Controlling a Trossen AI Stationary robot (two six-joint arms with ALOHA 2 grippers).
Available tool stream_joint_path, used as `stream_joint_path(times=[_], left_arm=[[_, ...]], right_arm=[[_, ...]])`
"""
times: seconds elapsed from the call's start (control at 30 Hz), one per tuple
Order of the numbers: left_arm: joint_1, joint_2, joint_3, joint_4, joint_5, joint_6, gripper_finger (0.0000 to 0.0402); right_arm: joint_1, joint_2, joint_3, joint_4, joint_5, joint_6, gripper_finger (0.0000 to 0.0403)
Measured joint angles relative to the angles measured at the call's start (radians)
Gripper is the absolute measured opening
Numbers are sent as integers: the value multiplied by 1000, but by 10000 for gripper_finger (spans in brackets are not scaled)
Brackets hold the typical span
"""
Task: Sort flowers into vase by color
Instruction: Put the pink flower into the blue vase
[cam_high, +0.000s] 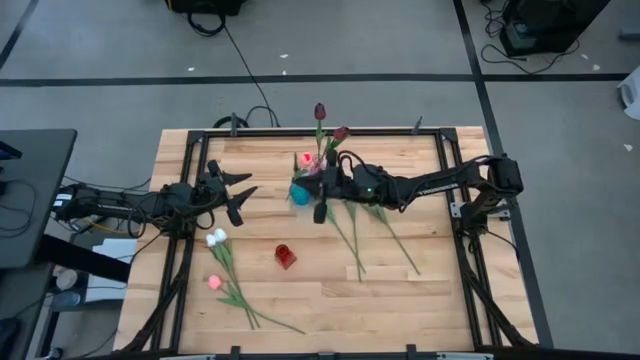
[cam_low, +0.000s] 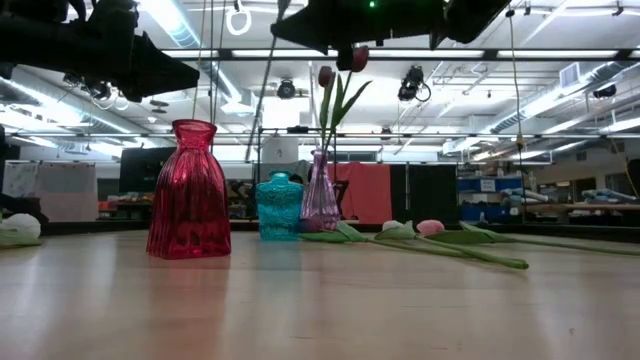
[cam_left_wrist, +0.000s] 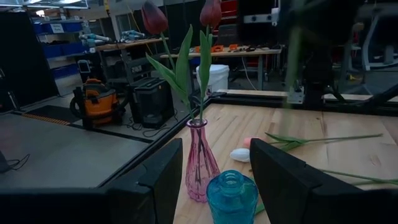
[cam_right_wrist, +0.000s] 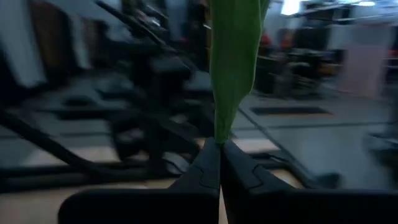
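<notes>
A clear pink vase (cam_left_wrist: 200, 165) (cam_high: 322, 165) holds two maroon tulips (cam_left_wrist: 154, 17) upright by their stems. A teal vase (cam_high: 298, 193) (cam_low: 279, 207) stands next to it, and a red vase (cam_high: 285, 255) (cam_low: 190, 190) stands nearer the front. My right gripper (cam_high: 322, 195) (cam_right_wrist: 219, 163) hovers over the teal and pink vases, shut on a green flower stem (cam_left_wrist: 292, 56); that flower's head is pink. My left gripper (cam_high: 238, 192) (cam_left_wrist: 214, 180) is open above the table, left of the teal vase. Other tulips lie flat on the table. My right gripper pinches a green leaf or stem (cam_right_wrist: 219, 134) between its two fingertips (cam_right_wrist: 205, 168). The fingers lie level, coming from the table's right. The flower is lifted clear; its green part runs upright across the fingers. Its head is in view.
Two white tulips (cam_high: 216, 238) and a pink tulip (cam_high: 213, 282) lie at the front left. Pink (cam_low: 430, 227) and white (cam_low: 395, 226) heads lie to the right of the vases, with long stems (cam_high: 400, 240) running toward the front right. A black frame (cam_high: 455, 200) edges the table.
</notes>
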Motion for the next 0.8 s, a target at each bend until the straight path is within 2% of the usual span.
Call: stream_joint_path(times=[0.17, 0.33, 0.67, 0.8], left_arm=[[0, 0, 0, 1, 0, 5, 192], [0, 0, 0, 1, 0, 7, 192], [0, 0, 0, 1, 0, 7, 192], [0, 0, 0, 2, 0, 7, 192]], right_arm=[[14, -1, 14, -7, 137, -87, 8], [22, -3, 117, -227, 208, -113, 8], [17, 11, 135, -279, 210, -107, 8], [-3, 43, 137, -276, 171, -66, 8]])
